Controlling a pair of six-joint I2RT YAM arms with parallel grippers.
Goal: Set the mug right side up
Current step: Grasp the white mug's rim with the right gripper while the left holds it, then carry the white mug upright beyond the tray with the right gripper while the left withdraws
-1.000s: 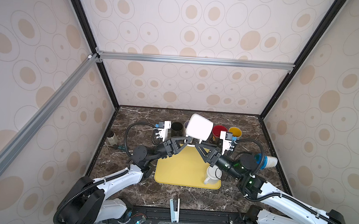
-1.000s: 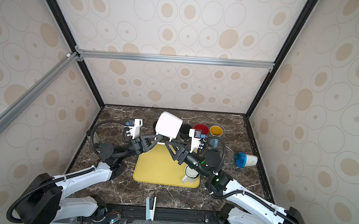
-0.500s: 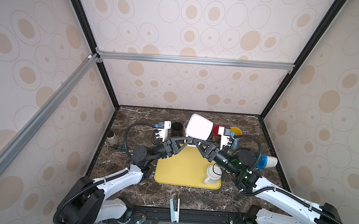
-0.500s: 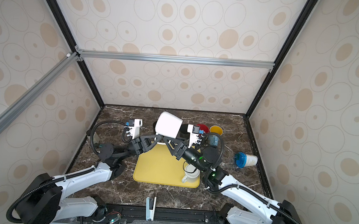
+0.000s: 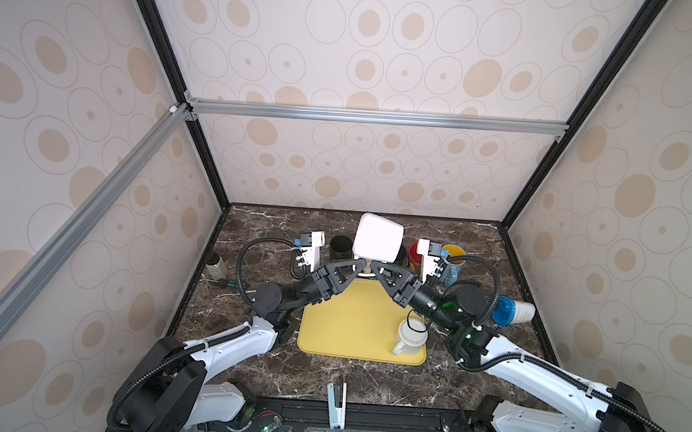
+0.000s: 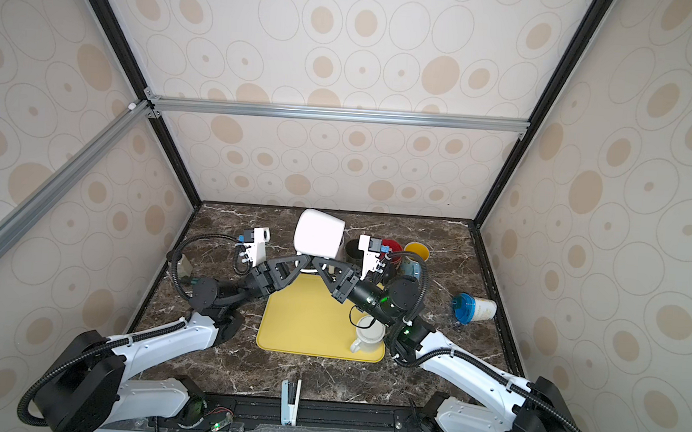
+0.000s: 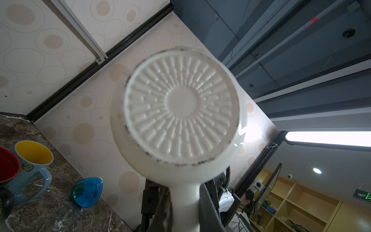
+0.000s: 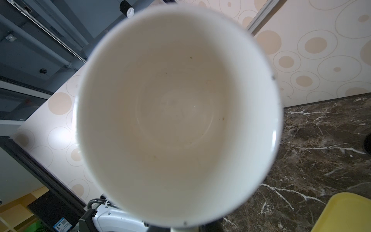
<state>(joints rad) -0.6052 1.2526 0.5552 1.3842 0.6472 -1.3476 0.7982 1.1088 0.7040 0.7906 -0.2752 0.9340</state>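
Observation:
The white mug (image 5: 377,238) (image 6: 319,234) hangs in the air above the far edge of the yellow board, lying on its side. Its ribbed base (image 7: 181,104) faces the left wrist camera and its empty mouth (image 8: 176,112) faces the right wrist camera. Under the mug the two grippers meet at its handle. My left gripper (image 5: 362,265) (image 7: 185,211) is shut on the handle, which shows between its dark fingers. My right gripper (image 5: 375,265) (image 8: 184,229) comes in from the other side, shut on the same handle; its fingers are mostly hidden by the mug.
A yellow board (image 5: 349,325) carries a small upright white mug (image 5: 411,338). Behind stand a dark cup (image 5: 340,243), a red mug (image 5: 413,253) and a blue mug with a yellow inside (image 5: 451,262). A blue-lidded cup (image 5: 512,312) lies at right. A small bottle (image 5: 216,265) stands at left.
My right gripper moved in toward the mug's handle and closed on it. The left gripper and the mug shifted slightly.

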